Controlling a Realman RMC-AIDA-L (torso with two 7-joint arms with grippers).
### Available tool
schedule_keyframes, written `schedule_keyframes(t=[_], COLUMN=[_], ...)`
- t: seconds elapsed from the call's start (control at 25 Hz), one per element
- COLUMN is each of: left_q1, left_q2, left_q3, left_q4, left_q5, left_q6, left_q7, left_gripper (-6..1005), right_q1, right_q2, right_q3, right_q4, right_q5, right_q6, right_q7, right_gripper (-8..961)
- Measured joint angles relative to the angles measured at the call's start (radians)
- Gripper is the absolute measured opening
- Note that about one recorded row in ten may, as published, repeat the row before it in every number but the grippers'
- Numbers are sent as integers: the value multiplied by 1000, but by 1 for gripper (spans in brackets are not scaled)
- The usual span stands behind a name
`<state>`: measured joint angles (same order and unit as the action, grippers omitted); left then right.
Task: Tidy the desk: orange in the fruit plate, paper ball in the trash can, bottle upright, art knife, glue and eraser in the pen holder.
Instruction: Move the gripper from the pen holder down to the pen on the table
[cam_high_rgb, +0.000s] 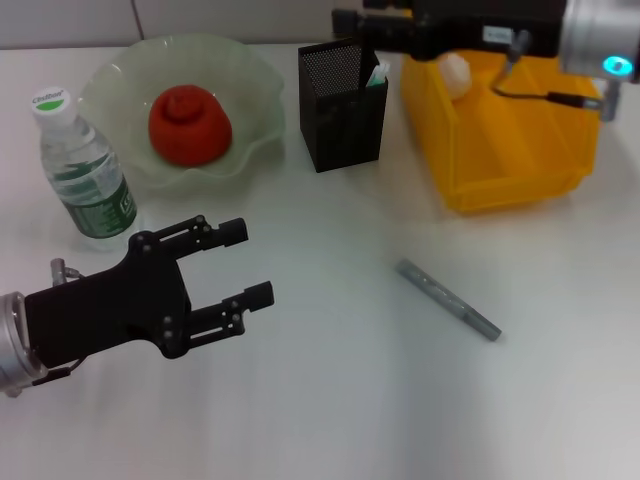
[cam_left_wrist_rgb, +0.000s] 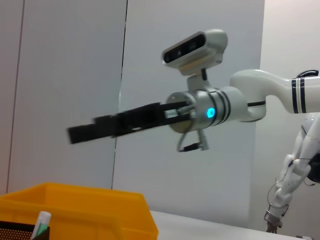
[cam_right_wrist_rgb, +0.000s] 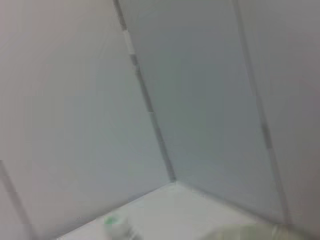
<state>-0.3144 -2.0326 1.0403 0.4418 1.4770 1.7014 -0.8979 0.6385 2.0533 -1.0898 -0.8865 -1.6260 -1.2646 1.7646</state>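
from the head view, most of the tidying looks done. the orange (cam_high_rgb: 190, 124) sits in the fruit plate (cam_high_rgb: 120, 80) at the far left, the bottle (cam_high_rgb: 84, 168) stands upright just left of the plate, and the paper ball (cam_high_rgb: 455, 75) lies in the yellow trash can (cam_high_rgb: 505, 150) at the far right. the black mesh pen holder (cam_high_rgb: 342, 105) stands between plate and can with something white and green poking out; i cannot tell whether the eraser is inside. the art knife (cam_high_rgb: 447, 299) lies on the bare white desk (cam_high_rgb: 330, 400), right of centre and near me, so i judge it is what remains. my left gripper (cam_high_rgb: 240, 263) hovers near left with its fingers spread wide and empty. my right gripper (cam_high_rgb: 350, 20) reaches over the far side by the pen holder; i cannot tell its state.

the left wrist view shows my right gripper (cam_left_wrist_rgb: 80, 134) stretched above the trash can (cam_left_wrist_rgb: 75, 210), a plain pale wall panel (cam_left_wrist_rgb: 60, 90) behind.

the right wrist view shows only pale walls meeting in a corner, and the bottle's cap (cam_right_wrist_rgb: 115, 222) low down.
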Motion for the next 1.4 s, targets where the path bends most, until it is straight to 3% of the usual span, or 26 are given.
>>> schedule_keyframes(t=[0.08, 0.32, 0.44, 0.48, 0.68, 1.08, 1.4], left_q1=[0, 0, -1, -3, -4, -1, -2], left_q2=[1, 8, 8, 9, 16, 12, 7], left_q3=[3, 7, 7, 8, 12, 11, 7], left_q4=[0, 0, 0, 0, 0, -2, -2], left_q5=[0, 2, 2, 2, 3, 17, 27], left_q6=[0, 0, 0, 0, -2, -9, -9], left_q7=[0, -6, -6, -7, -6, 2, 2], left_gripper=[714, 714, 714, 714, 714, 714, 715], right_q1=[-12, -2, 17, 40, 107, 162, 154], right_q2=[-21, -32, -21, -6, 24, 26, 30], right_q3=[0, -1, -10, -14, -44, -208, -346], right_q4=[-47, -120, -157, -173, -158, -110, -105], right_q5=[-92, -350, -502, -600, -789, -882, -891], right_q6=[-99, -223, -262, -284, -308, -242, -169], right_q7=[113, 278, 360, 402, 475, 588, 595], right_gripper=[667, 666, 666, 666, 665, 662, 658])
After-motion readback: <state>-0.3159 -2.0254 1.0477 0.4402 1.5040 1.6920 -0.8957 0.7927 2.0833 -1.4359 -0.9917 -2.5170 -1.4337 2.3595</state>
